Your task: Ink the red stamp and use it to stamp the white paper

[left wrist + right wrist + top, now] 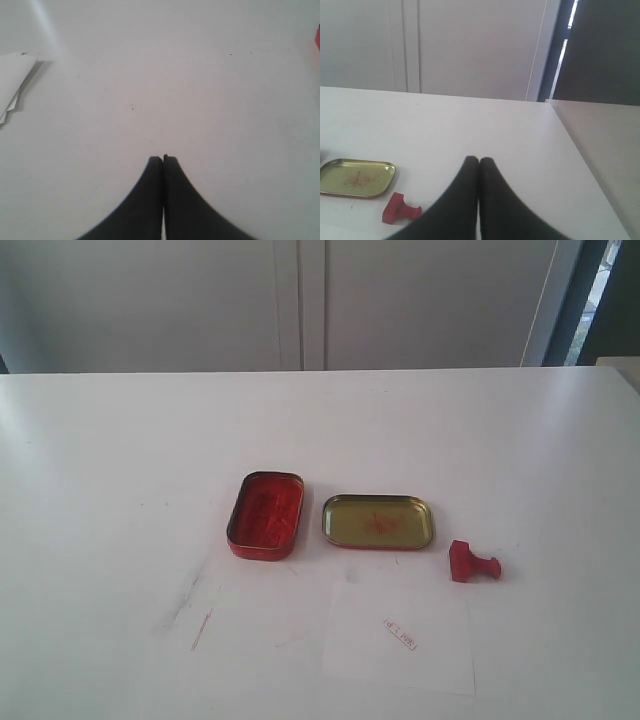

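The red stamp [472, 563] lies on its side on the table, right of the gold-lined lid [378, 521]; the right wrist view also catches this stamp [399, 208] beside the lid [356, 178]. The white paper [400, 638] lies near the front edge and carries a small red stamped mark [400, 634]. An open red ink tin [266, 515] sits left of the lid. My left gripper [163, 159] is shut with nothing in it, over bare table. My right gripper [479, 160] is shut and empty too. Neither arm shows in the exterior view.
Faint red and grey smears [200, 625] mark the table left of the paper. A loose white sheet [14, 82] shows at the edge of the left wrist view. The table's right edge [580, 150] runs close beside my right gripper.
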`<state>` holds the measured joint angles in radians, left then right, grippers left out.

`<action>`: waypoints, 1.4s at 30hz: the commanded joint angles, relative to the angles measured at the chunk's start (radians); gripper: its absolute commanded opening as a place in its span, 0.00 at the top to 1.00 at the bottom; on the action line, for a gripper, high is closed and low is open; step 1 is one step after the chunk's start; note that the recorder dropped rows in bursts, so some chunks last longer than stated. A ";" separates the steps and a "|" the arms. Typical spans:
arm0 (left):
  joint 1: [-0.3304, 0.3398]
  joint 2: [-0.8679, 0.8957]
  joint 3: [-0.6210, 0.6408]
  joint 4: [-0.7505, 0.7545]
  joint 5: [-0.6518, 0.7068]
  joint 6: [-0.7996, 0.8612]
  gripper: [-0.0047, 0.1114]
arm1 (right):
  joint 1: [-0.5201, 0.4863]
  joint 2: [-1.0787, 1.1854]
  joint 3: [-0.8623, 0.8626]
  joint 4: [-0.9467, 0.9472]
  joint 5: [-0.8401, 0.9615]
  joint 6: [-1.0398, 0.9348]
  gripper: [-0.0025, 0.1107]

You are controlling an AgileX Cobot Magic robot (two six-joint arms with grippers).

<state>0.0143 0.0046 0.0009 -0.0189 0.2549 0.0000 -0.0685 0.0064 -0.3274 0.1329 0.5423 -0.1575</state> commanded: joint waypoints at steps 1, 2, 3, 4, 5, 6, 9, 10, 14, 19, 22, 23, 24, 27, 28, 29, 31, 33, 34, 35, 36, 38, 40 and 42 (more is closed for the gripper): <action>-0.004 -0.005 -0.001 -0.003 -0.001 0.000 0.96 | -0.005 -0.006 0.005 0.000 -0.011 -0.003 0.98; -0.004 -0.005 -0.001 -0.003 -0.001 0.000 0.96 | -0.005 -0.006 0.005 0.000 -0.011 -0.003 0.98; -0.004 -0.005 -0.001 -0.003 -0.001 0.000 0.96 | -0.005 -0.006 0.005 0.000 -0.011 -0.003 0.98; -0.004 -0.005 -0.001 -0.003 -0.001 0.000 0.96 | -0.005 -0.006 0.005 0.000 -0.011 -0.003 0.98; -0.004 -0.005 -0.001 -0.003 -0.001 0.000 0.96 | -0.005 -0.006 0.005 0.000 -0.011 -0.003 0.98; -0.004 -0.005 -0.001 -0.003 -0.001 0.000 0.96 | -0.005 -0.006 0.005 0.000 -0.011 -0.003 0.98; -0.004 -0.005 -0.001 -0.003 -0.001 0.000 0.96 | -0.005 -0.006 0.005 -0.023 -0.015 -0.001 0.98; -0.004 -0.005 -0.001 -0.003 -0.001 0.000 0.96 | -0.005 -0.006 0.005 -0.028 -0.015 0.006 0.98; -0.004 -0.005 -0.001 -0.003 -0.001 0.000 0.96 | -0.005 -0.006 0.005 -0.049 -0.015 0.031 0.98; -0.004 -0.005 -0.001 -0.003 -0.001 0.000 0.96 | -0.005 -0.006 0.005 -0.070 -0.015 0.062 0.98; -0.004 -0.005 -0.001 -0.003 -0.001 0.000 0.96 | -0.005 -0.006 0.005 -0.108 -0.015 0.114 0.98; -0.004 -0.005 -0.001 -0.003 -0.001 0.000 0.96 | -0.005 -0.006 0.005 -0.118 -0.015 0.120 0.98; -0.004 -0.005 -0.001 -0.003 -0.001 0.000 0.96 | -0.005 -0.006 0.005 -0.123 -0.015 0.120 0.98; -0.004 -0.005 -0.001 -0.003 -0.001 0.000 0.96 | -0.005 -0.006 0.005 -0.126 -0.015 0.120 0.98; -0.004 -0.005 -0.001 -0.003 -0.001 0.000 0.96 | -0.005 -0.006 0.005 -0.126 -0.015 0.120 0.98; -0.004 -0.005 -0.001 -0.003 -0.001 0.000 0.96 | -0.005 -0.006 0.010 -0.133 -0.018 0.120 0.98; -0.004 -0.005 -0.001 -0.003 -0.001 0.000 0.96 | -0.005 -0.006 0.034 -0.133 -0.023 0.120 0.98; -0.004 -0.005 -0.001 -0.003 -0.001 0.000 0.96 | -0.005 -0.006 0.068 -0.133 -0.025 0.120 0.98; -0.004 -0.005 -0.001 -0.003 -0.001 0.000 0.96 | -0.005 -0.006 0.080 -0.133 -0.025 0.120 0.98; -0.004 -0.005 -0.001 -0.003 -0.001 0.000 0.96 | -0.005 -0.006 0.093 -0.133 -0.027 0.120 0.98; -0.004 -0.005 -0.001 -0.003 -0.001 0.000 0.96 | -0.005 -0.006 0.111 -0.133 -0.029 0.120 0.98; -0.004 -0.005 -0.001 -0.003 -0.001 0.000 0.96 | -0.005 -0.006 0.139 -0.133 -0.029 0.120 0.98; -0.004 -0.005 -0.001 -0.003 -0.001 0.000 0.96 | -0.005 -0.006 0.162 -0.133 -0.088 0.120 0.98; -0.004 -0.005 -0.001 -0.003 -0.001 0.000 0.96 | -0.005 -0.006 0.186 -0.133 -0.136 0.120 0.98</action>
<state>0.0143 0.0046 0.0009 -0.0189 0.2549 0.0000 -0.0685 0.0043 -0.1661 0.0066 0.4782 -0.0449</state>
